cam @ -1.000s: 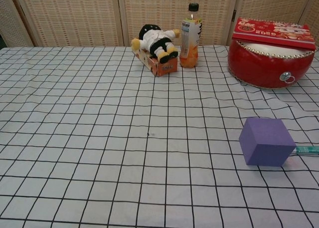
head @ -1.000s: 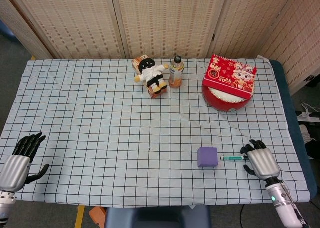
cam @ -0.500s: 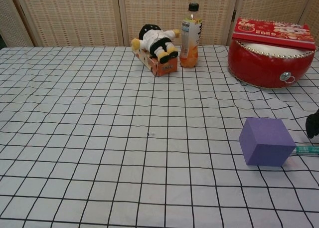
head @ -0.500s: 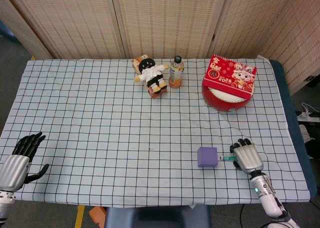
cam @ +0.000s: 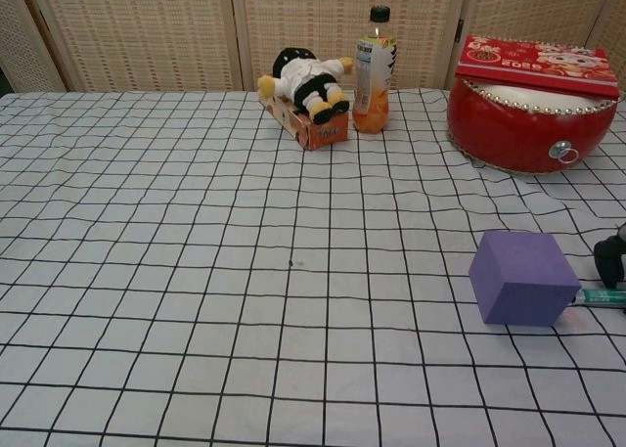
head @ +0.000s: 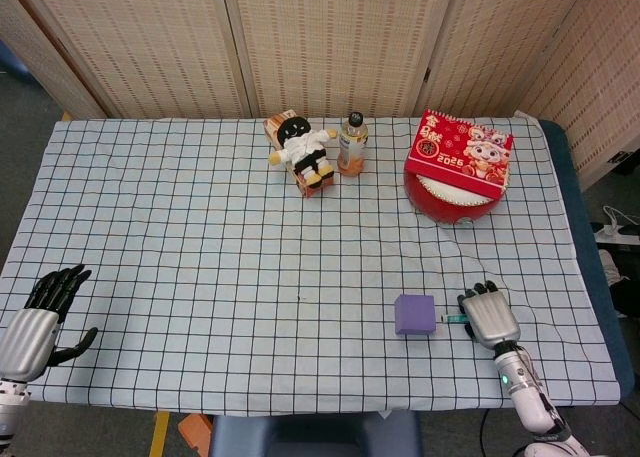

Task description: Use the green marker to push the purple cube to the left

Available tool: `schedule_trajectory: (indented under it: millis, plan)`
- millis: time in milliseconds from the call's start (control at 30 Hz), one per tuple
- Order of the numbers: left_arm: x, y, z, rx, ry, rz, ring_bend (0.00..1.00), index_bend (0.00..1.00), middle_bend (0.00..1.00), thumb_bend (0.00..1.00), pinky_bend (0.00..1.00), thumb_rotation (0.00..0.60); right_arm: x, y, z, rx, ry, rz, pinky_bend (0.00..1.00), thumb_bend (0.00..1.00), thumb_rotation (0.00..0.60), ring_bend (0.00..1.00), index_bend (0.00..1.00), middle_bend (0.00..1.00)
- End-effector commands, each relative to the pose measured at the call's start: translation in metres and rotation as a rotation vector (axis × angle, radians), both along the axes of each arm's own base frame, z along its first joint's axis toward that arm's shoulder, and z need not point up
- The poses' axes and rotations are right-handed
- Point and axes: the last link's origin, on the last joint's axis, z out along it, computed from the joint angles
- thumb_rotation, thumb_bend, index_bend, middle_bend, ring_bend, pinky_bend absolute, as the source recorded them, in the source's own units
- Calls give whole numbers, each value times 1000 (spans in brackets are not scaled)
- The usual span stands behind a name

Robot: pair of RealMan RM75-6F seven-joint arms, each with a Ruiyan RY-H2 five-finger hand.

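The purple cube (head: 414, 315) sits on the checked cloth at the front right and shows large in the chest view (cam: 523, 278). The green marker (head: 451, 319) (cam: 599, 296) lies flat just right of the cube, its tip toward the cube. My right hand (head: 489, 315) is palm down over the marker's right part, with the fingers curved down toward it. Only dark fingertips (cam: 611, 261) show at the chest view's right edge, above the marker. The marker's covered end is hidden. My left hand (head: 40, 322) hovers with its fingers spread at the front left corner.
At the back stand a plush doll on a small box (head: 300, 149), an orange drink bottle (head: 351, 144) and a red drum (head: 455, 199) with a red calendar box (head: 463, 152) on top. The table's (head: 590, 377) front edge runs close below the right hand.
My right hand has slid left along the marker toward the cube and settled over it. Cube, marker and left hand have not moved.
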Motion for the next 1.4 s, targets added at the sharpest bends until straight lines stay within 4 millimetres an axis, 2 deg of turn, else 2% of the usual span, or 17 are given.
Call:
schedule_trajectory:
  millis: [33, 267, 467, 667, 800, 1033, 1267, 1400]
  plan:
    - [0, 0, 0, -4, -1, -1, 0, 0, 0, 347, 54, 600, 0, 0, -1, 3, 4, 0, 229, 232, 600, 250, 511, 439]
    - [-1, 2, 0, -3, -3, 2, 0, 0, 0, 350, 54, 600, 0, 2, -4, 5, 18, 3, 260, 242, 600, 305, 573, 488]
    - [-1, 2, 0, -3, 1, 3, 0, 0, 0, 353, 54, 600, 0, 3, -4, 0, 28, 3, 309, 280, 600, 396, 679, 575]
    - [-1, 2, 0, 3, 1, 5, 0, 0, 0, 352, 54, 600, -3, 4, -4, -1, 37, -5, 327, 330, 600, 437, 747, 622]
    - [0, 2, 1, 7, 0, 3, 0, 0, 0, 353, 54, 600, -5, 4, -2, -16, 34, -2, 342, 413, 600, 477, 805, 667]
    - [0, 2, 1, 10, 1, 0, 0, 0, 0, 355, 54, 600, -6, 4, 20, -110, -54, 25, 385, 495, 600, 546, 911, 755]
    - [2, 2, -2, 6, 4, -5, 0, 0, 0, 356, 54, 600, -1, 3, 41, -127, -67, 38, 387, 517, 600, 548, 928, 766]
    - [2, 2, -2, 2, 5, -5, 0, 0, 0, 357, 54, 600, 5, 3, 42, -112, -60, 50, 387, 517, 600, 548, 929, 767]
